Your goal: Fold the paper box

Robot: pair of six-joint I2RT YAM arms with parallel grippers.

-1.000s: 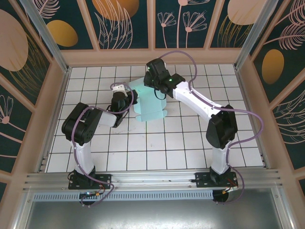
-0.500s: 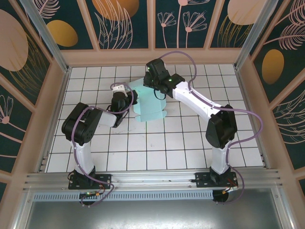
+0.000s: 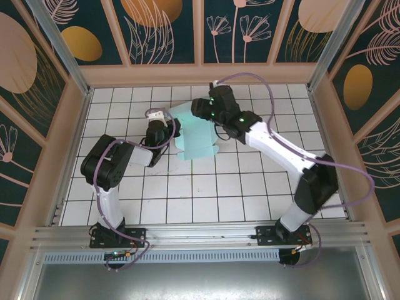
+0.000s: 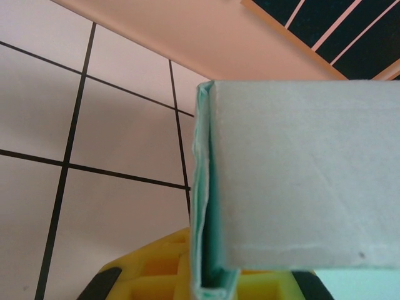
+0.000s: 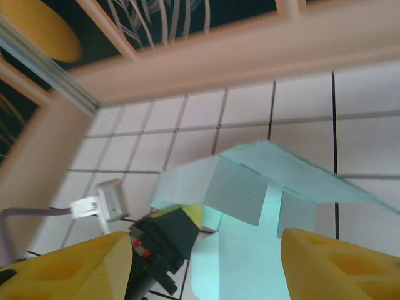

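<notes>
The paper box [image 3: 195, 134] is pale mint-green card, partly folded, lying on the white tiled floor left of centre with flaps raised along its far edge. My left gripper [image 3: 170, 129] is at its left edge. In the left wrist view the yellow fingers [image 4: 150, 269] are shut on a folded wall of the paper box [image 4: 300, 169], with the left gripper [image 4: 212, 281] pinching the card's edge. My right gripper [image 3: 201, 110] hovers over the far edge. In the right wrist view the right gripper [image 5: 206, 269] stands wide open above the paper box [image 5: 250, 187], with nothing between its fingers [image 5: 75, 269].
A peach-coloured wall rim [image 3: 200, 75] runs along the back, close behind the box. A white connector with a purple cable [image 3: 156, 114] sits on the left arm by the box's left corner. Open tiles [image 3: 206, 194] lie nearer the arm bases.
The right gripper has opened, let go of the card and drawn back to the right, its elbow swinging right. The raised flaps stay up. The left gripper has not moved.
</notes>
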